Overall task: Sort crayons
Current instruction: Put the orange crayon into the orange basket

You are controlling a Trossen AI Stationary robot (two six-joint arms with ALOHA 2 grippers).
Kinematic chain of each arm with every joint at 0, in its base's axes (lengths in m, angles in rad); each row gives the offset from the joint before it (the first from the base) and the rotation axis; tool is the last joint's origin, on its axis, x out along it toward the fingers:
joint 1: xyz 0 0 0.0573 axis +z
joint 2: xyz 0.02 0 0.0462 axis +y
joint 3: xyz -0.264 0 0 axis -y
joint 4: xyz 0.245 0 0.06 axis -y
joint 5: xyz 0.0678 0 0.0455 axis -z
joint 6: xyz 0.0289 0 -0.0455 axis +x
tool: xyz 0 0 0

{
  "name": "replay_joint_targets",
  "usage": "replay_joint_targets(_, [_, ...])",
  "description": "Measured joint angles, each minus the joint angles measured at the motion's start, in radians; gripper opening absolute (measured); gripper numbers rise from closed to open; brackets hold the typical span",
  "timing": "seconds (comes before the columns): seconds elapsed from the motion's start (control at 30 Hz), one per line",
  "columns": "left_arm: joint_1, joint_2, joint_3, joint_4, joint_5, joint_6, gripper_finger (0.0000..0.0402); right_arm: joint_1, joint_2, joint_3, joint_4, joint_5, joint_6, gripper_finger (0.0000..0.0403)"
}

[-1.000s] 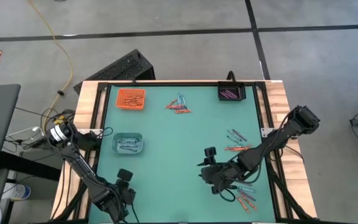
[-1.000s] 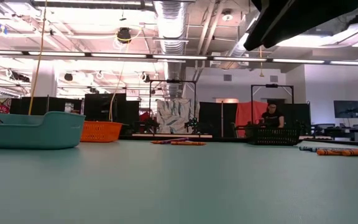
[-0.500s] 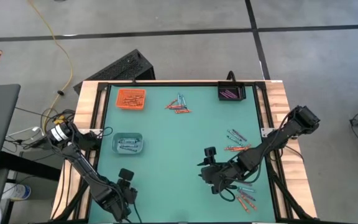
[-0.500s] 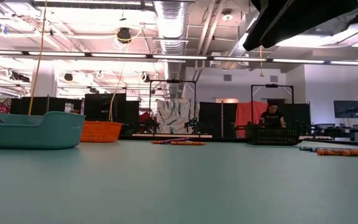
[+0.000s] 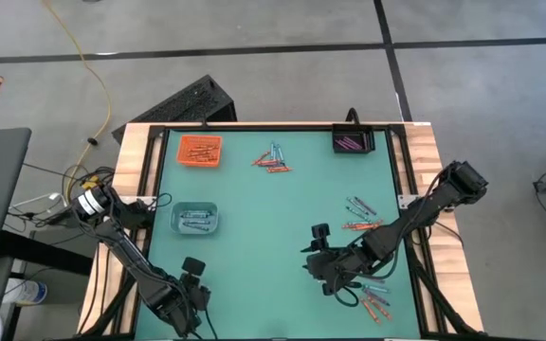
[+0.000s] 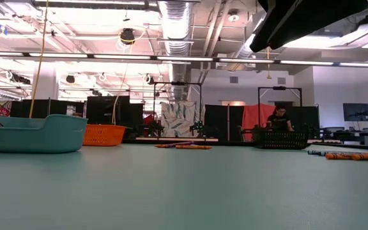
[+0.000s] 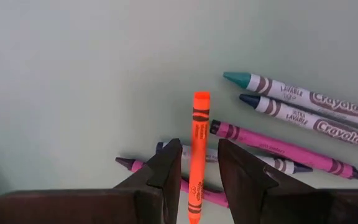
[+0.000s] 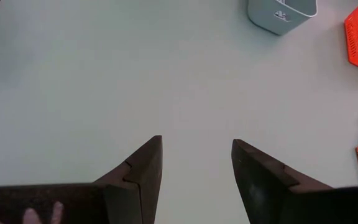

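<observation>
Left gripper (image 5: 191, 270): near the table's (image 5: 254, 208) front left corner; fingers (image 7: 166, 168) slightly parted on either side of an orange crayon (image 7: 199, 124), a thin gap showing each side.
Right gripper (image 5: 320, 237): front right, fingers spread wide over bare table.
Crayons (image 5: 360, 213): loose groups at right, front right and back centre; several just beyond the left gripper.
Trays: orange tray (image 5: 199, 150) back left, teal tray (image 5: 195, 219) left, black tray (image 5: 353, 142) back right.

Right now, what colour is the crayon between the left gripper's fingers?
Orange crayon, black wrapper markings; clearest in the left wrist view.
</observation>
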Motion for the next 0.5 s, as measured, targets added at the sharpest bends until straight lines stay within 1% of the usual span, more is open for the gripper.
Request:
replay_joint_targets(0.07, [0.000,0.000,-0.006,0.017,0.004,0.005,0.0074,0.000,0.000,0.000,0.000,0.000,0.000,0.0193])
replay_joint_targets(0.2, [0.006,0.000,-0.053,0.074,0.067,0.003,0.0033,0.000,0.000,0.000,0.000,0.000,0.000,0.0193])
replay_joint_targets(0.27, [0.008,-0.005,-0.071,0.099,0.077,0.001,0.0018,0.000,0.000,0.000,0.000,0.000,0.000,0.0193])
replay_joint_targets(0.33, [0.008,-0.006,-0.072,0.100,0.078,0.005,0.0009,0.000,0.000,0.000,0.000,0.000,0.000,0.0193])
replay_joint_targets(0.5, [0.008,-0.003,-0.062,0.092,0.054,0.042,0.0006,0.000,0.000,0.000,-0.002,0.000,0.000,0.0193])
